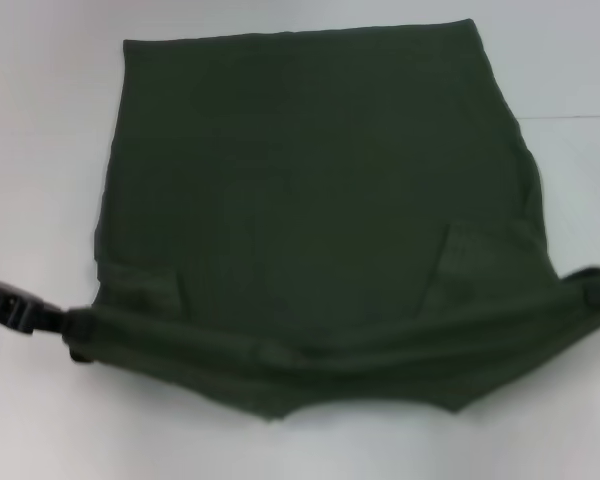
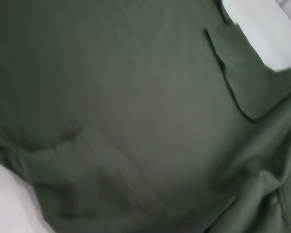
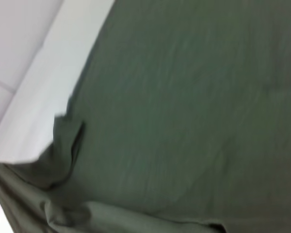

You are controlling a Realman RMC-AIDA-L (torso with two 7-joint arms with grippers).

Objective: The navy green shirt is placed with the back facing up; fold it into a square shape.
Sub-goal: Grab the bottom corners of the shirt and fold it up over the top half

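The navy green shirt (image 1: 310,180) lies spread on the white table, plain side up, with both sleeves folded inward. Its near edge is raised and pulled taut between my two grippers. My left gripper (image 1: 75,328) is shut on the near left corner, and my right gripper (image 1: 592,290) is shut on the near right corner. Cloth hides most of the fingers. The left wrist view is filled with the shirt (image 2: 136,116) and a folded sleeve. In the right wrist view the shirt (image 3: 194,111) runs beside the table edge.
The white table (image 1: 40,150) shows bare on both sides of the shirt and along the near edge. A faint seam line (image 1: 580,115) crosses the surface at the far right.
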